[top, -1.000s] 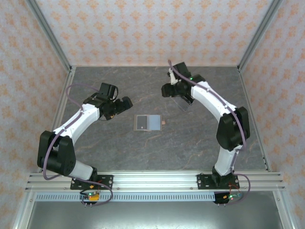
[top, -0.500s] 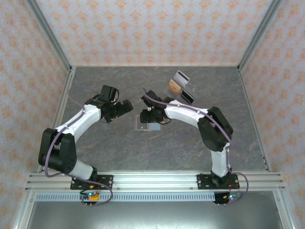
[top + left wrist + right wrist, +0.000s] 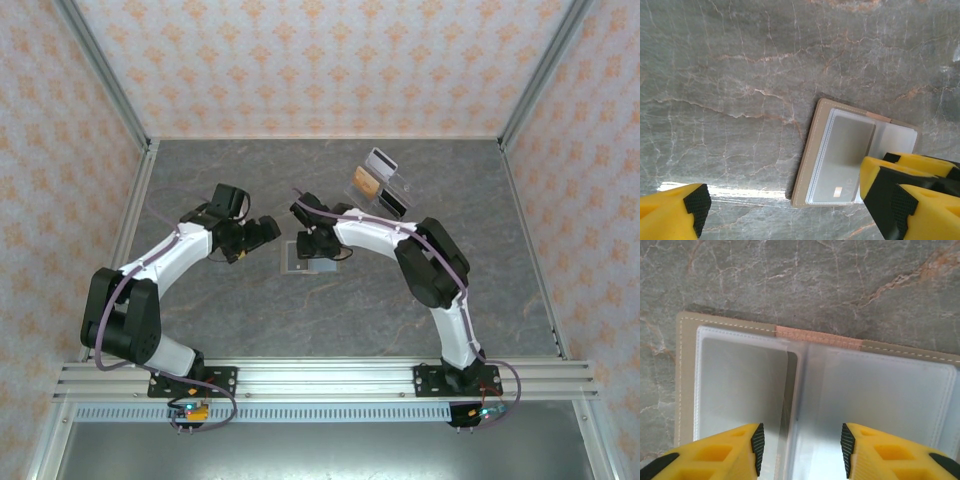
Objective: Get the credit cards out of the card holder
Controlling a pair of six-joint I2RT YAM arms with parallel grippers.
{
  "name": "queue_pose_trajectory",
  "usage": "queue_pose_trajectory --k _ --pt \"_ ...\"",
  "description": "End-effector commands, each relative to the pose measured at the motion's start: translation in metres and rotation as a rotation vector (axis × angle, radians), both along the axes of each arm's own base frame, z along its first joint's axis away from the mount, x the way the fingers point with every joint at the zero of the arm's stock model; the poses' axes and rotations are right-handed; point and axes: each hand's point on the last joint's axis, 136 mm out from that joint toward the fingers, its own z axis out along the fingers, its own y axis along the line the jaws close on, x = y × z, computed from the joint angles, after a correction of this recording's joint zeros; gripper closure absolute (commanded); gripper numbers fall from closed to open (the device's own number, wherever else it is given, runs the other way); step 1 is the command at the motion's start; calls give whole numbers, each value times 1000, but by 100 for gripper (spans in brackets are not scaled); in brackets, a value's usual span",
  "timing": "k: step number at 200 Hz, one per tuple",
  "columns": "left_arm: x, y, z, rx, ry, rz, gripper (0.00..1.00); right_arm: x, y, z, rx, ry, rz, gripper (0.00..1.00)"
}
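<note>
The card holder [image 3: 300, 264] lies open and flat on the table's middle, taupe outside with clear sleeves inside [image 3: 890, 390]. A pale grey credit card [image 3: 842, 155] with a small gold chip sits under its left sleeve [image 3: 737, 385]. My right gripper [image 3: 318, 244] hangs just above the holder, jaws open and straddling the central fold [image 3: 801, 450], gripping nothing. My left gripper [image 3: 264, 233] is wide open [image 3: 795, 212] just left of the holder [image 3: 812, 160], low over the table. An orange card [image 3: 366, 181] rests in the clear stand.
The clear acrylic slanted stand [image 3: 384, 188] sits at the back right, behind the right arm. Grey marble tabletop [image 3: 250, 310] lies bare in front of the holder. Patterned walls and metal frame posts [image 3: 130, 190] bound the table.
My right arm swung from the stand at the back down over the open holder, and its jaws have narrowed. The left gripper crept slightly toward the front of the table.
</note>
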Motion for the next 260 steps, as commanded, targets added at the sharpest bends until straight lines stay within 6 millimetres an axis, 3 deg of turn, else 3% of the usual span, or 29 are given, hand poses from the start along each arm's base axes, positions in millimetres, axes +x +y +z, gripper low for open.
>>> queue_pose_trajectory --k 1,39,92,164,260 --pt "-3 -11 -9 -53 18 -8 9 -2 -15 -17 -98 21 5 55" --pt "-8 -32 -16 -87 34 -46 21 -8 -24 -31 -148 39 28 60" --pt "-3 -51 -25 -112 58 -49 50 -14 -34 -45 -181 47 44 67" --pt "-4 -68 -43 -131 105 -76 72 -18 -39 -55 -189 69 35 71" --pt "0 -73 -57 -127 142 -74 70 -21 -38 -57 -176 82 42 71"
